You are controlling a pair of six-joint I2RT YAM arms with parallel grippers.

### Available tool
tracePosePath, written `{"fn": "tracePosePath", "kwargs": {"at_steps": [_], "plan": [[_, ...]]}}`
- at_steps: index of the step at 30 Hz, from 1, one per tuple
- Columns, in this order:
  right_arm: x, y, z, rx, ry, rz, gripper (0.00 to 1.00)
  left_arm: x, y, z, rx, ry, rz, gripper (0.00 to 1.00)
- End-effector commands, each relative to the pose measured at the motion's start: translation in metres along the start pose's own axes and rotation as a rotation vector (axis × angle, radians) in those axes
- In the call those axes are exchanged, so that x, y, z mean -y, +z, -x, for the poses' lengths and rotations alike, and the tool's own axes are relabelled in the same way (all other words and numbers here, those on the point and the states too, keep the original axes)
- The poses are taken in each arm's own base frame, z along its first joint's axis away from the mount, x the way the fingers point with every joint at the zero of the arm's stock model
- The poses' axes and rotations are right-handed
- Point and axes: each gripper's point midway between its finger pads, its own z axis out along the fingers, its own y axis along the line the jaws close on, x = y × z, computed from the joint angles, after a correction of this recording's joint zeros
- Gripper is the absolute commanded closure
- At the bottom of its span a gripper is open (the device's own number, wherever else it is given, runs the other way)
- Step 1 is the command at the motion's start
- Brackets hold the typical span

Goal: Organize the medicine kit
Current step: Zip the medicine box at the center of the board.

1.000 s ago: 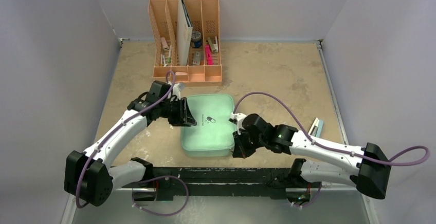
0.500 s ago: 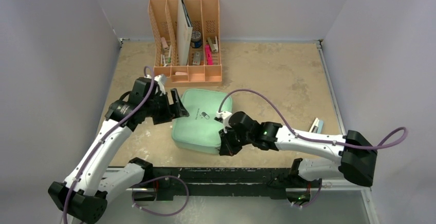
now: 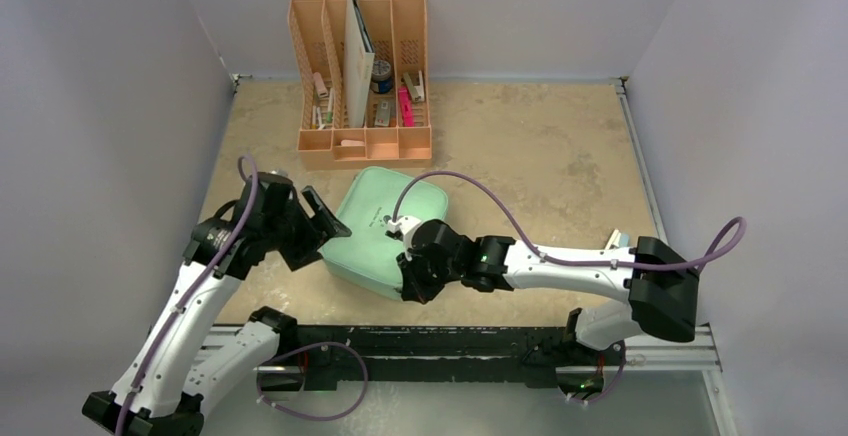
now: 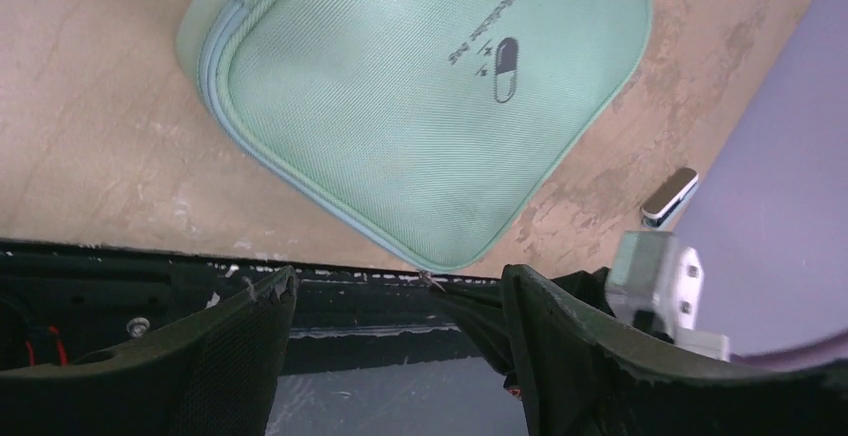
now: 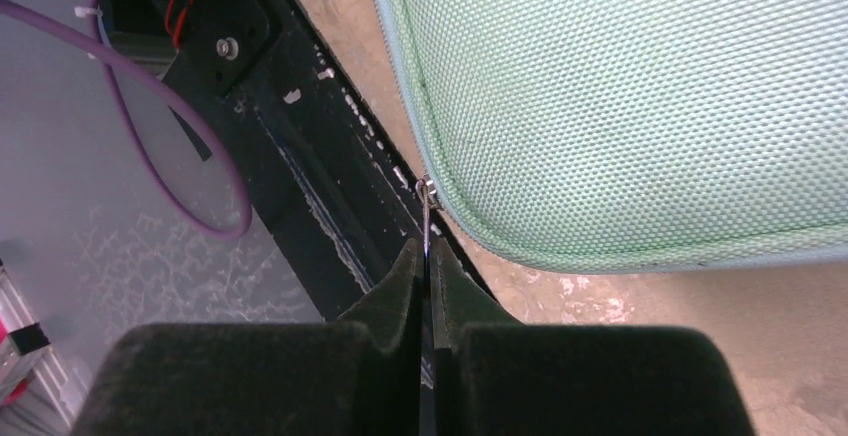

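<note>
The medicine kit [image 3: 375, 231] is a mint-green zip case lying closed and turned at an angle on the table, with its pill logo up. It also shows in the left wrist view [image 4: 420, 106] and the right wrist view [image 5: 620, 96]. My right gripper [image 3: 410, 286] is at the kit's near corner, shut on the thin metal zipper pull [image 5: 426, 216], with its jaws pressed together [image 5: 425, 251]. My left gripper [image 3: 322, 231] is open and empty just left of the kit, above the near edge [image 4: 398, 281].
A peach-orange slotted organizer [image 3: 362, 76] with stationery stands at the back. A small silver and pale blue item [image 3: 615, 248] lies at the right. The black mounting rail [image 3: 430, 341] runs along the near edge, close below the kit's corner.
The kit has slid left and turned, pulled by my right gripper at its near corner. My left gripper has drawn back to the left, off the kit's edge.
</note>
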Motion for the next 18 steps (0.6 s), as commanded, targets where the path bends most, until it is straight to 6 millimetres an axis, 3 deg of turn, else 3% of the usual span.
{"fn": "tracePosePath", "kwargs": {"at_steps": [1, 7, 12, 18], "plan": [[-0.009, -0.01, 0.044, 0.154, -0.018, -0.018, 1.0, -0.009, 0.02, -0.021, -0.096, -0.107, 0.011, 0.29], [-0.002, -0.005, 0.028, 0.133, -0.012, -0.014, 1.0, -0.022, 0.041, -0.034, -0.139, -0.127, 0.029, 0.31], [0.001, 0.004, 0.02, 0.126, 0.008, -0.003, 1.0, -0.012, 0.06, -0.04, -0.174, -0.176, -0.056, 0.32], [0.004, 0.004, 0.015, 0.118, -0.019, -0.009, 1.0, -0.031, 0.078, -0.044, -0.165, -0.195, 0.006, 0.36]]}}
